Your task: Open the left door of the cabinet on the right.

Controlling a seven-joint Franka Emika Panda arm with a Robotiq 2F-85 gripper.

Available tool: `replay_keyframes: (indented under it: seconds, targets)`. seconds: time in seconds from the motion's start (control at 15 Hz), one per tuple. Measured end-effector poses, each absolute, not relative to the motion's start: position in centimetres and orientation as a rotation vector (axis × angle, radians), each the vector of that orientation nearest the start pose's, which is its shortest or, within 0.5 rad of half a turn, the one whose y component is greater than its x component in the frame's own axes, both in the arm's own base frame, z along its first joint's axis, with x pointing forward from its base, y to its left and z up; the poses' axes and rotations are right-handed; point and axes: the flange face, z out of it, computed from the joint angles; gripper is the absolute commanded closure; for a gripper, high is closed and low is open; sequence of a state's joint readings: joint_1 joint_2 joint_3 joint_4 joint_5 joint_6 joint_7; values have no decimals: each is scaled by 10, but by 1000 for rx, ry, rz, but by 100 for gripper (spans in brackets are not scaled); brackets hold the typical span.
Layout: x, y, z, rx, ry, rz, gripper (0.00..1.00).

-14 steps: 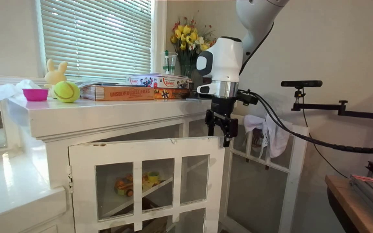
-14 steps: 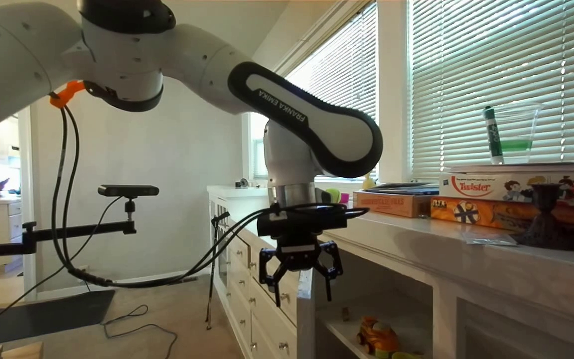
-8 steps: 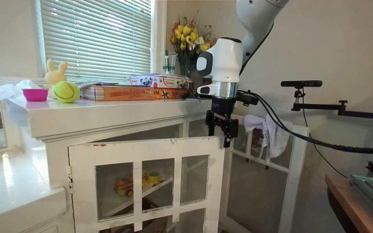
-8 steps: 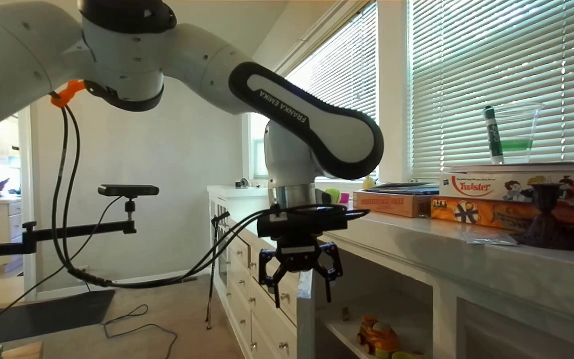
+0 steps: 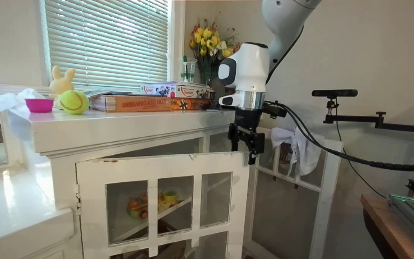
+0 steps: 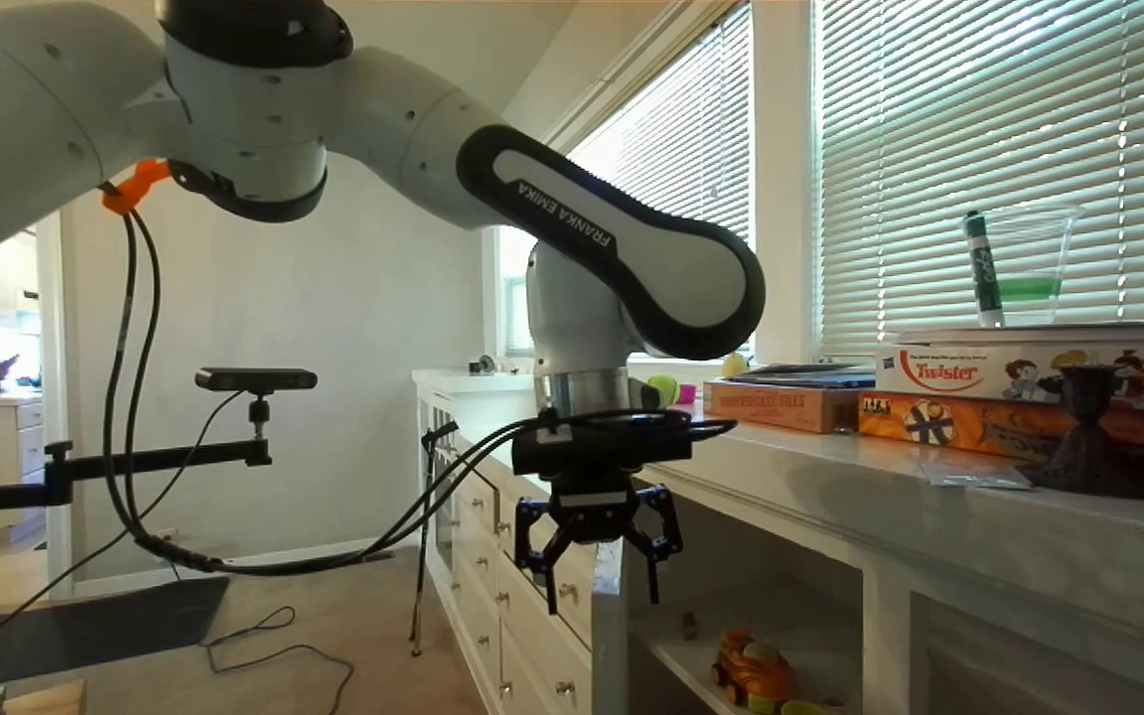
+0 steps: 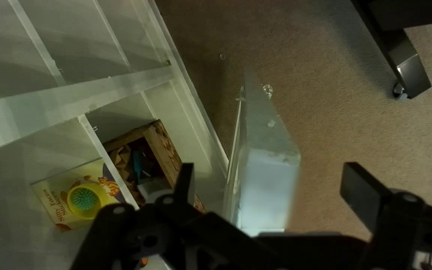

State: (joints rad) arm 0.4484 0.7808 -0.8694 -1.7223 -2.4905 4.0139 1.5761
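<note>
About as high as before, the end effector [image 6: 604, 603] points straight down, jaws apart astride the left door [image 5: 153, 207].

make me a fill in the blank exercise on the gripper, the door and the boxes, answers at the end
The gripper is not shut but ____.
In the wrist view, the left door shows ____ the gripper's fingers.
The white game box on top of an orange box is labelled ____.
The neighbouring box reads UNSOLVED ____ FILES.

Missing words: open; between; Twister; CASE.
</note>
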Motion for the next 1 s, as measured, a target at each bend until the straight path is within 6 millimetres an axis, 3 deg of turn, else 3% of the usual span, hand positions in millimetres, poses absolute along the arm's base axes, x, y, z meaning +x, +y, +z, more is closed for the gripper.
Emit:
replay_keyframes:
  seconds: [0.27, 0.53, 0.6, 0.67, 0.93, 1.0]
  targets:
    - [506, -87, 246, -2930, -1432, -24, 0]
    - [502, -96, 296, -2987, -1427, -139, 0]
    - [499, -97, 311, -3005, -1419, -174, 10]
    - [495, -98, 325, -3017, -1402, -204, 26]
    - [482, -99, 359, -3002, -1254, -238, 56]
    - [480, -99, 361, -3000, -1204, -235, 45]
